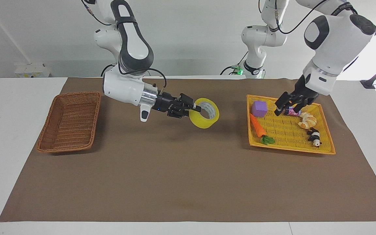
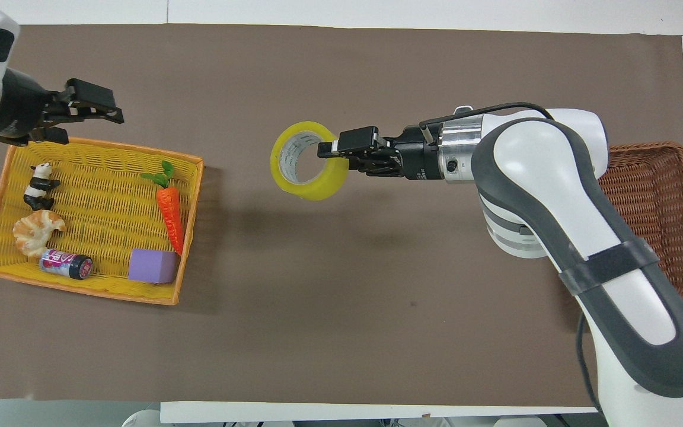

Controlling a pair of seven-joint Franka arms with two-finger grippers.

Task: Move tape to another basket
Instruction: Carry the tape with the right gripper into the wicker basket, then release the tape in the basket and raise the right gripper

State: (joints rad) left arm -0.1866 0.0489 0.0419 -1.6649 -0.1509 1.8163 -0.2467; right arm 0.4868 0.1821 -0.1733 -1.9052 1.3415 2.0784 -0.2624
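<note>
A: Two hands show. What does the right hand (image 1: 193, 109) have?

B: It is clamped on the rim of the tape (image 1: 204, 113), one finger on each flat side. The roll hangs in the air over the bare brown mat (image 1: 175, 169) in the middle of the surface, tilted, with its pale core facing up and toward the left arm's end.

A: And outward from there?

B: The brown wicker basket (image 1: 69, 121) sits at the right arm's end, with nothing in it. The yellow tray (image 1: 323, 129) lies at the left arm's end and holds a purple cube (image 1: 259, 108), a carrot (image 1: 258, 127), a small can (image 1: 291, 111), a croissant (image 1: 307, 120) and a toy panda (image 1: 314, 136).

A: The left hand (image 1: 287, 106)?

B: It is over the yellow tray, near its far edge, fingers spread and holding nothing.
</note>
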